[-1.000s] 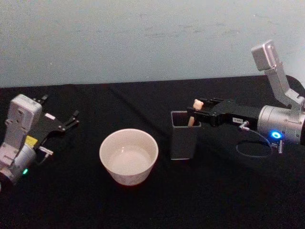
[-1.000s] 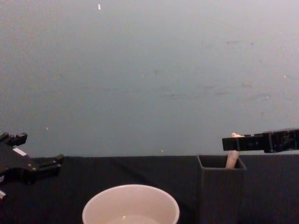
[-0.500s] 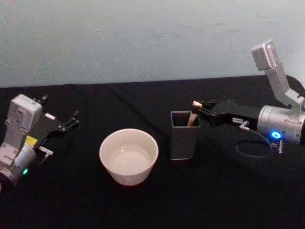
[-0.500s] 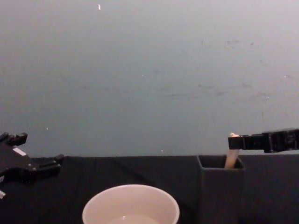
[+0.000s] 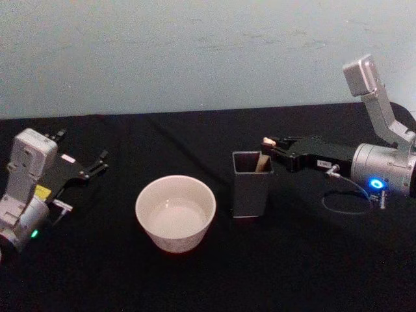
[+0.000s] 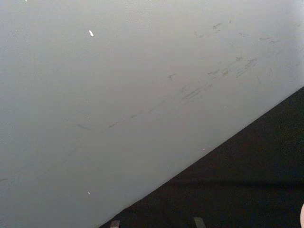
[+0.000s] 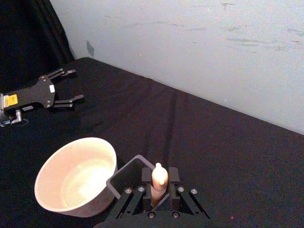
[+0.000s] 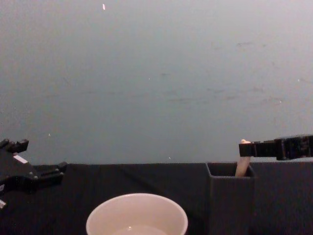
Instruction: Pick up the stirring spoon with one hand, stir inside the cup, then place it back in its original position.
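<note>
Right wrist view puts the stirring spoon (image 7: 159, 178) at the bottom centre: its beige handle stands up out of the dark square holder (image 5: 250, 188), bowl end hidden down inside, and the two fingers of the right claw (image 5: 268, 145) press against the handle from either side, just under its rounded top. By my reading the claw is closed on the handle.

From the chest, the handle's long axis runs nearly upright with a slight lean toward the robot's right, while the claw reaches in level from that same side — so it crosses the handle roughly at a right angle. The coming lift probably has to follow that axis, up and out, before the bowl clears the thin walls.

Just beside the holder, on the robot's left, sits the cream cup (image 5: 174, 240) on the black counter (image 5: 195, 279). The left claw (image 7: 70, 85) rests well apart at the far left, fingers spread and holding nothing — the right arm is plainly the nearer one.
</note>
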### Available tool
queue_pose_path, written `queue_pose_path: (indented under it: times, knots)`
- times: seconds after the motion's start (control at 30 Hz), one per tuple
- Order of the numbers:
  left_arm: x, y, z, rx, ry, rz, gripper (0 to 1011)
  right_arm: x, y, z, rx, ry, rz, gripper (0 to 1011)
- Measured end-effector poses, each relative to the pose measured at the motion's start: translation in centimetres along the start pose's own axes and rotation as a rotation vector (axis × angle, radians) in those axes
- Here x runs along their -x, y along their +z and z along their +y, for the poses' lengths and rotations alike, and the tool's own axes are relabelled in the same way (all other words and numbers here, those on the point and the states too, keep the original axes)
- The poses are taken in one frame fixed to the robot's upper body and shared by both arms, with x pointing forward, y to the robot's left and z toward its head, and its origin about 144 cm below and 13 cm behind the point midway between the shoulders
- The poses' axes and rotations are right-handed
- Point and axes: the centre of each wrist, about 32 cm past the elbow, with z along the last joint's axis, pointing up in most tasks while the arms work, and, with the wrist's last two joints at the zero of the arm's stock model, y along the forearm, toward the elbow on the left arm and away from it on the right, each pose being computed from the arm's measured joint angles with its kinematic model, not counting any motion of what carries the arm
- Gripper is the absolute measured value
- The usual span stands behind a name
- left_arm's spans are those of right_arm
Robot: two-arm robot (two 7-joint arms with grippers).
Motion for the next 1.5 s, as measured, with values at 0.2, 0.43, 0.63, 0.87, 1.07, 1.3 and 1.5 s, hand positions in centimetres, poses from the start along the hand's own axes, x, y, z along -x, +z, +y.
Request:
queue_pose_path:
  times: [0.2,0.43,0.63,0.87,1.07,1.3,1.5]
  knots:
    - [0.0,0.0,0.0,0.0,0.0,0.0,1001,0.0,0.0,0.0,-0.001,0.001,-0.001,211]
    - [0.0,0.0,0.0,0.0,0.0,0.0,1001,0.1,0.4,-0.6,-0.024,0.004,-0.016,211]
    - [0.0,0.0,0.0,0.0,0.0,0.0,1001,0.1,0.9,-1.1,-0.048,-0.002,-0.022,211]
    - [0.0,0.0,0.0,0.0,0.0,0.0,1001,0.0,1.6,-1.8,-0.082,-0.011,-0.026,211]
    - [0.0,0.0,0.0,0.0,0.0,0.0,1001,-0.2,2.4,-2.4,-0.112,-0.021,-0.016,211]
    - [0.0,0.0,0.0,0.0,0.0,0.0,1001,-0.2,3.5,-3.4,-0.155,-0.015,0.004,211]
    - [0.0,0.0,0.0,0.0,0.0,0.0,1001,-0.1,4.2,-4.2,-0.188,-0.007,0.015,211]
